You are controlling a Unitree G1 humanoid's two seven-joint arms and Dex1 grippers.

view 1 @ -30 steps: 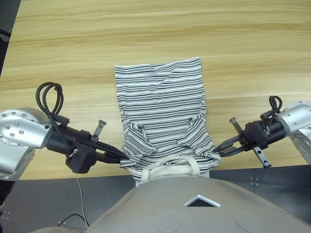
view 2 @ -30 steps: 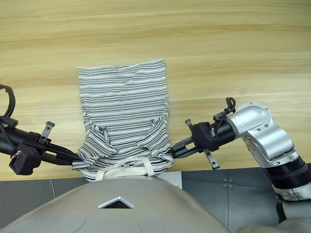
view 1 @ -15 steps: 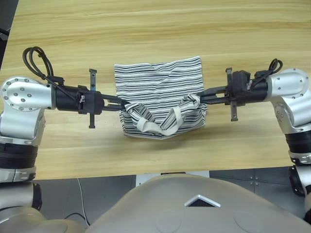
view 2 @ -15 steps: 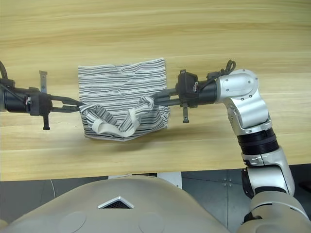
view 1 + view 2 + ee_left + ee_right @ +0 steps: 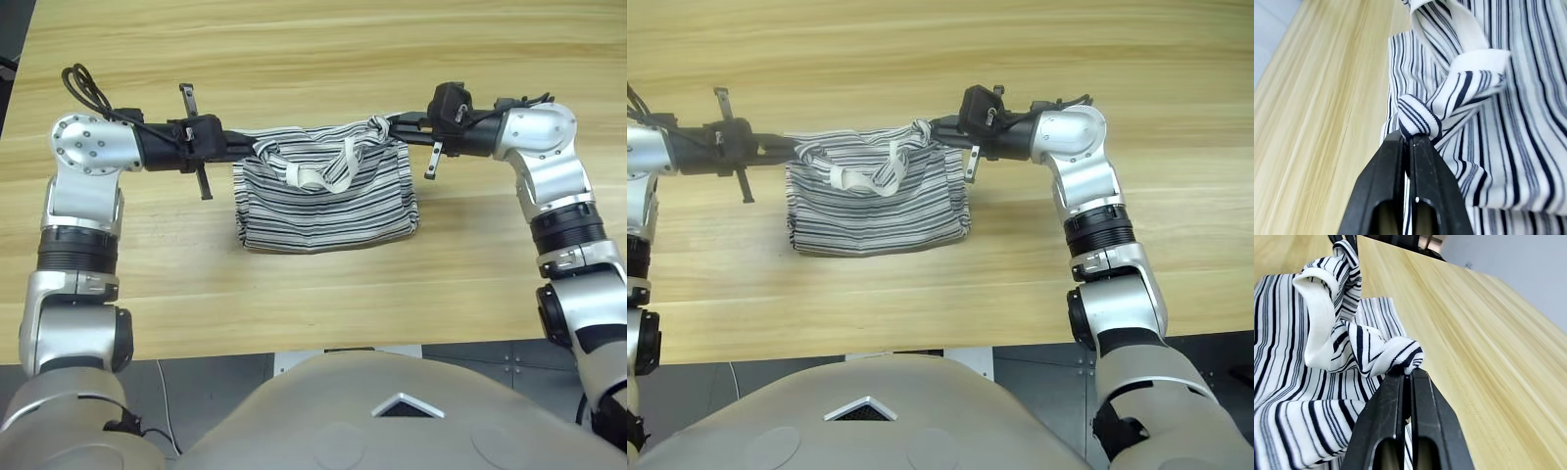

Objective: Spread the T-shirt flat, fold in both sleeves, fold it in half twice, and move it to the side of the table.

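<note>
On the wooden table (image 5: pixel 294 49), about midway across it, you have the striped T-shirt (image 5: pixel 328 211) doubled over on itself, with its near fold lying flat on the wood. Your left gripper (image 5: pixel 257 147) is closed hard on a bunched corner of cloth at the shirt's far left. From the left wrist view its two black fingers (image 5: pixel 1382 181) meet with only a sliver of striped fabric pinched between them. Your right gripper (image 5: pixel 384 125) is clamped the same way on the far right corner, its fingers (image 5: pixel 1382 423) pressed together on a small knot of stripes. Both arms reach in from opposite sides, so the grippers point toward each other along the shirt's far edge. Between them the held edge sags, and a white band (image 5: pixel 318 176) of the garment droops in a loose loop over the striped layer beneath. You cannot tell from these views whether the gripped corners touch the layer under them or sit just above it
</note>
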